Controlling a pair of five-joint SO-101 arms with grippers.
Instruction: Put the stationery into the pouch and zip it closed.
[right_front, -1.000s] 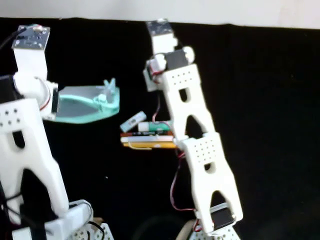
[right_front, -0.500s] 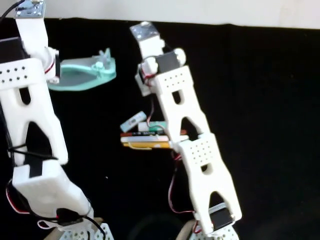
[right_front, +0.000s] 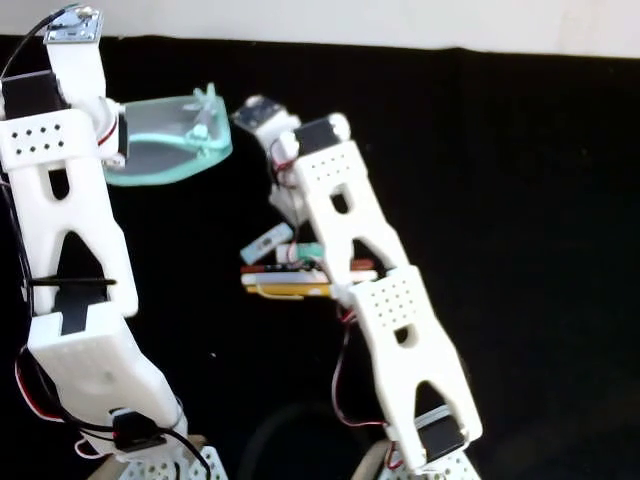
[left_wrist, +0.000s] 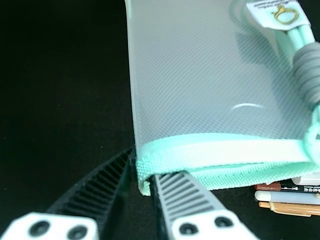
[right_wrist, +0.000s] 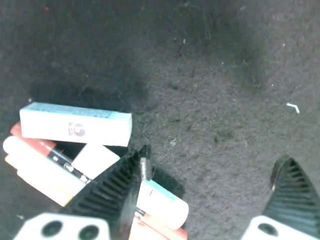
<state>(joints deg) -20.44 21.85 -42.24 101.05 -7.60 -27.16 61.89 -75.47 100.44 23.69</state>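
Observation:
A translucent mint pouch (right_front: 168, 142) hangs off the table at the far left, and my left gripper (left_wrist: 142, 192) is shut on its corner seam. The pouch (left_wrist: 210, 85) has a mint zip cord and a grey bead at one side. The stationery (right_front: 292, 272) lies on the black table in a small pile: a white and blue eraser box (right_wrist: 75, 125), a white tube with a teal band (right_wrist: 161, 201) and several pens (right_wrist: 42, 165). The pens (left_wrist: 289, 197) also show under the pouch's edge. My right gripper (right_wrist: 205, 172) hangs open just above the pile, holding nothing.
The black cloth (right_front: 520, 200) covers the table, with bare room to the right. The right arm (right_front: 345, 205) leans over the pile and hides part of it. A pale wall (right_front: 400, 20) runs along the back edge.
The left arm has carried the pouch up and toward the back of the table. The right arm's wrist has swung left toward the pouch.

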